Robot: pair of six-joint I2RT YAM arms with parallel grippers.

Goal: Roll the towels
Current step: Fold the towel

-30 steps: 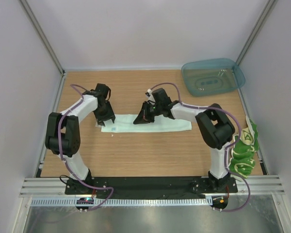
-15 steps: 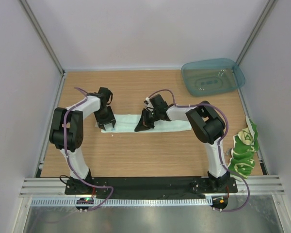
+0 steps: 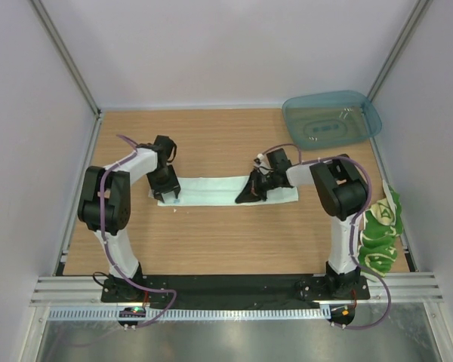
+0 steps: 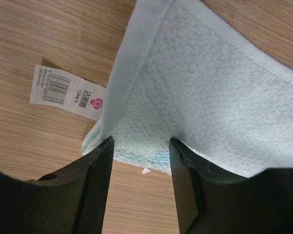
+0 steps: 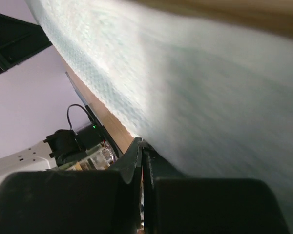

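Observation:
The pale mint-white towel [image 3: 211, 190] lies as a long folded strip across the middle of the table. My left gripper [image 3: 166, 192] is open, and its fingertips [image 4: 103, 148] rest on the towel's left end [image 4: 200, 87], next to its white barcode label [image 4: 68, 92]. My right gripper [image 3: 251, 194] is shut and low on the strip's right half; in the right wrist view its jaws [image 5: 142, 144] press against the blurred towel [image 5: 210, 97]. The yellow and green towel [image 3: 381, 230] lies bunched at the table's right edge.
A translucent teal tray [image 3: 332, 119] stands at the back right corner. Grey walls and metal posts enclose the table on three sides. The arms' bases sit on a black rail at the near edge.
My right gripper has slid to the right along the mint towel, from its middle towards its right end. My left gripper shifted slightly and stays on the left end.

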